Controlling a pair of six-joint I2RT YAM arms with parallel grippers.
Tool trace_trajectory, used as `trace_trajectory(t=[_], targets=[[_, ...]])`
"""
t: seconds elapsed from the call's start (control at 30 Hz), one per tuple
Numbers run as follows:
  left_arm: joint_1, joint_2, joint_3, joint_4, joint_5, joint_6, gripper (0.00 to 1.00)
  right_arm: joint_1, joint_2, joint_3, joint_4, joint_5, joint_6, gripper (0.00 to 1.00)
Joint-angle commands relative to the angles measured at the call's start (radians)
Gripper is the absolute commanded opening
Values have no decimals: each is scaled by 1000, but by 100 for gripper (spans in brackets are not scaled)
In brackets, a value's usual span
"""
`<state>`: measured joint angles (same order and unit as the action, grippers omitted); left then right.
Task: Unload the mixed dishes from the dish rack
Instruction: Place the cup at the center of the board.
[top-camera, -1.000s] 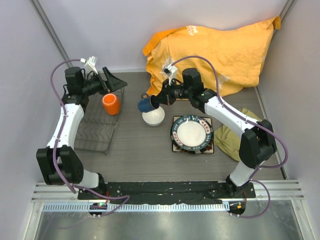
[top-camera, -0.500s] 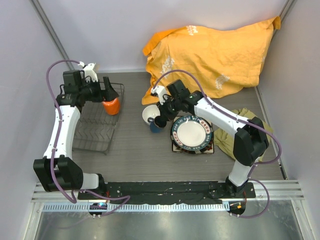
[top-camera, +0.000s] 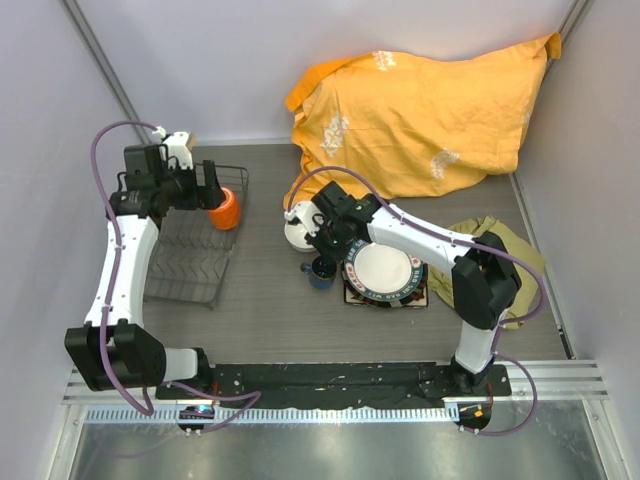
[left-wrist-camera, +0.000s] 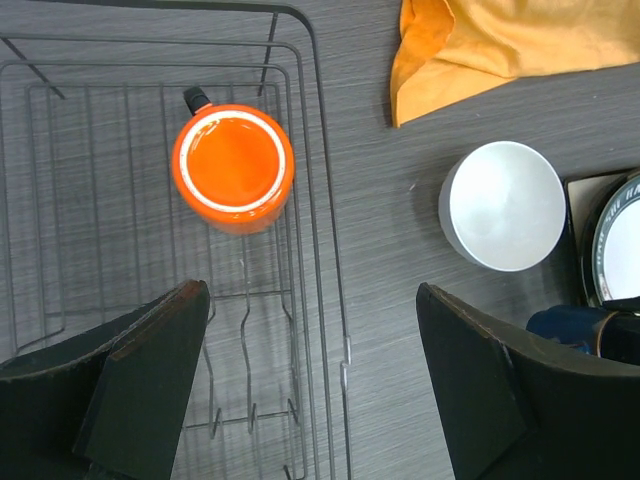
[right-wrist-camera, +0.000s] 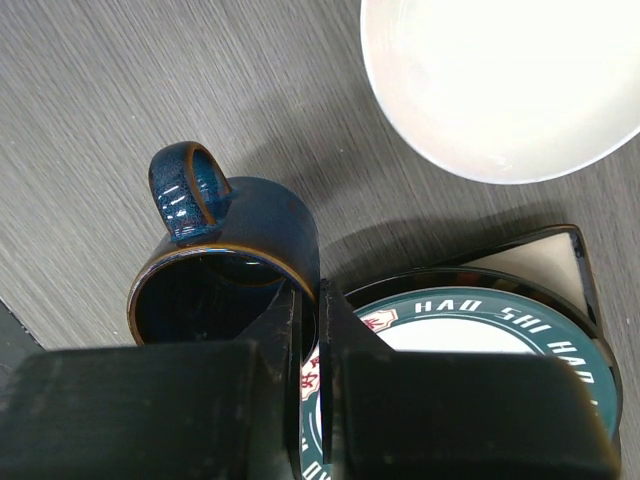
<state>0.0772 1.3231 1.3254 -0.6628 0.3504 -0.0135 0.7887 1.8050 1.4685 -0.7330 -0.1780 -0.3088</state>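
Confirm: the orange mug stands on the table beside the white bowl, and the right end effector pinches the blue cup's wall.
Wrong: the left wrist view shows the orange mug in the dish rack, not on the table. The right end effector does pinch the wall of the blue cup.

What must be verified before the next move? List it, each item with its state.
1. Left gripper open: ok.
2. Orange mug upside down in the dish rack: ok.
3. Mug centred in the left gripper's opening: not ok, it sits ahead and off-centre.
4. Right gripper shut on the small dark blue cup: ok.
5. Cup resting on the table: cannot tell.
6. Cup apart from the white bowl: ok.
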Motion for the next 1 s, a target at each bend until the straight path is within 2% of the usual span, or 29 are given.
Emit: trace_trajectory(t=[0.0, 0.4, 0.6, 0.8, 0.83, 0.97], targets=[[4, -38, 23, 0, -30, 43, 89, 14, 7, 27, 18, 29, -16, 1], [4, -62, -22, 17, -68, 75, 89, 30, 94, 75, 30, 34, -19, 1], [4, -62, -32, 19, -74, 86, 89, 41, 100, 92, 18, 38, -18, 6], [4, -65, -41, 20, -87, 96, 89, 50, 94, 104, 9, 54, -19, 22], [4, -68, -41, 20, -88, 98, 90, 52, 93, 104, 6, 55, -21, 28], [4, -64, -43, 15, -96, 110, 90, 53, 83, 105, 7, 58, -23, 39]])
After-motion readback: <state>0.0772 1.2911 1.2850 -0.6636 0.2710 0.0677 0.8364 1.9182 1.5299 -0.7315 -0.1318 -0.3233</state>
